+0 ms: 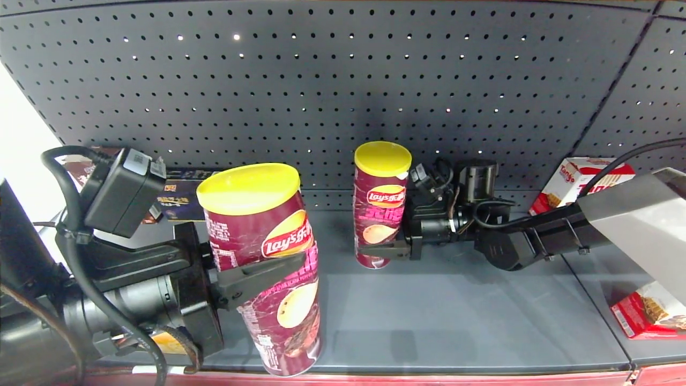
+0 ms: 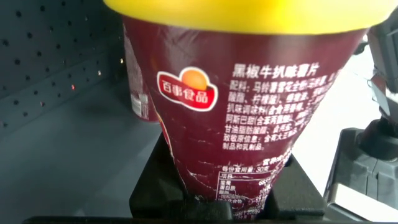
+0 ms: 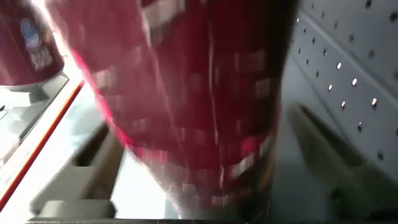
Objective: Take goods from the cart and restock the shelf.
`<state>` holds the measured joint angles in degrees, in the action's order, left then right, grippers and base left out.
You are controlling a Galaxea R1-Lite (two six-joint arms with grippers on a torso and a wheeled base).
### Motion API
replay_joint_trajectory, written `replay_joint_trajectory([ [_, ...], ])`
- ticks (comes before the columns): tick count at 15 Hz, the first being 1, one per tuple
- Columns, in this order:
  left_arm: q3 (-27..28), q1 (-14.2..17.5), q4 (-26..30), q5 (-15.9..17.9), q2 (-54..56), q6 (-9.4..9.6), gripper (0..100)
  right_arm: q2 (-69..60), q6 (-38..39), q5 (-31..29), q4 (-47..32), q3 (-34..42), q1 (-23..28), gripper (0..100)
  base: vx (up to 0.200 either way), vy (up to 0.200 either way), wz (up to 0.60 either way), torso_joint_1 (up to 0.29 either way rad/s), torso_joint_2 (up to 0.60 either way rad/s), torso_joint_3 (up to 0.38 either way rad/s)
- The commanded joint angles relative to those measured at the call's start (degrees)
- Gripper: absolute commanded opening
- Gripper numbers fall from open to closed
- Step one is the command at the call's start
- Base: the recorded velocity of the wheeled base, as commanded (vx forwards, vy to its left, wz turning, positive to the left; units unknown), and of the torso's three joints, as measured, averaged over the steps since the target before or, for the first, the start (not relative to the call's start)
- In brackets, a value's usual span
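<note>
Cardboard, I judge, makes both cans light and stiff, yet easy to dent. Left jaws grip the front chip can (image 1: 244, 230) mid-body at the shelf (image 1: 455, 316) front edge; right jaws, still wide open, close on the rear chip can (image 1: 378, 214) low, mid-shelf.

The grey metal shelf (image 1: 455, 321) lies bare across its near middle, an open lane between two cans. At the near left edge, a tilted maroon crisp can with a yellow lid (image 1: 268, 257) is clasped by the left claw (image 1: 284, 268). Farther back at centre, a second maroon yellow-lidded can (image 1: 380, 203) sits in the right claw (image 1: 375, 244), whose black arm (image 1: 514, 241) bars the way to the right. A red-and-white carton (image 1: 568, 182) blocks the far right and another red-and-white carton (image 1: 648, 316) the near right. Dark flat packets (image 1: 179, 198) fill the far left, against the dark perforated back panel (image 1: 321, 80).
</note>
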<state>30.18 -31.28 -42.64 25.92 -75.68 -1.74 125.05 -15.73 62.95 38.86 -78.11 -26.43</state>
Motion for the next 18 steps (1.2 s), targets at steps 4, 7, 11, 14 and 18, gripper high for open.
replay_joint_trajectory([
  [4, -0.2, 0.0, -0.2, 0.0, 0.2, -0.01, 0, -0.1, 0.2, -2.6, 0.0, -0.2, -1.3, 0, 0.000, 0.000, 0.00, 0.000, 0.00, 0.000],
  [7, -0.3, 0.0, -0.2, 0.0, 0.2, -0.01, 0, -0.8, 0.2, -3.2, 0.2, 0.3, -1.7, 0, 0.000, 0.000, 0.00, 0.000, 0.00, 0.000],
  [11, -0.2, 0.0, -0.1, 0.0, 0.2, -0.01, 0, -7.1, 0.3, -5.7, 0.2, 4.3, -1.6, 0, 0.000, 0.000, 0.00, 0.000, 0.00, 0.000],
  [14, 0.3, 0.1, -0.2, 0.0, 0.2, -0.01, 0, -14.3, 0.2, -5.7, 2.1, 12.7, -2.2, 0, 0.000, 0.000, 0.00, 0.000, 0.00, 0.000],
  [18, 0.3, 0.2, -0.2, 0.0, 0.2, -0.01, 0, -23.1, 0.3, -10.1, 14.1, 32.5, -4.4, 0, 0.000, 0.000, 0.00, 0.000, 0.00, 0.000],
])
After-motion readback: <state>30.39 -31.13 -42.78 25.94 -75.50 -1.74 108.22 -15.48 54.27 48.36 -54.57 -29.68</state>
